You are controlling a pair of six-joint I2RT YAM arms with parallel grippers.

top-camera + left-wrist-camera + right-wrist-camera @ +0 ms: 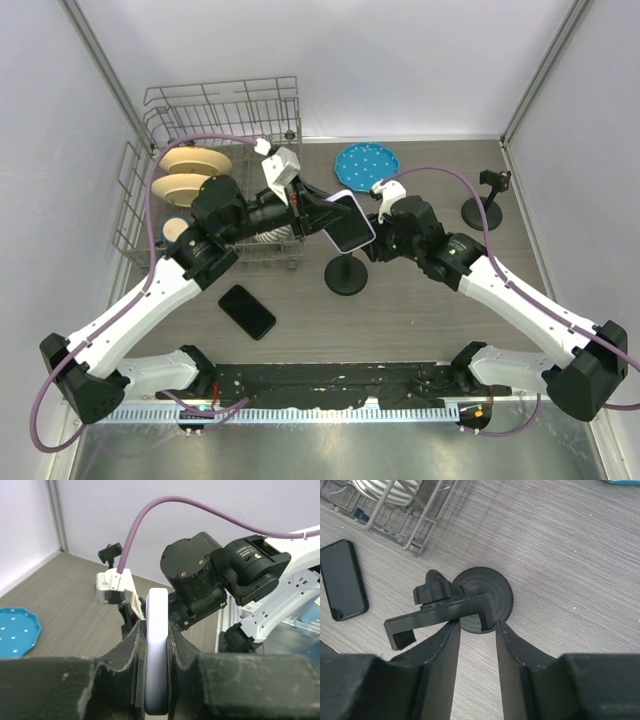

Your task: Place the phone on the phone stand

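Observation:
My left gripper is shut on the edge of a pale lavender phone and holds it in the air, tilted, over the middle of the table. Right under it stands the black phone stand on its round base. In the right wrist view the stand's clamp bar lies across the base. My right gripper is open, with the bar's hooked end between its fingertips, not squeezed.
A second, black phone lies flat on the table at front left. A wire dish rack with plates stands at back left. At the back are a blue plate and another black stand.

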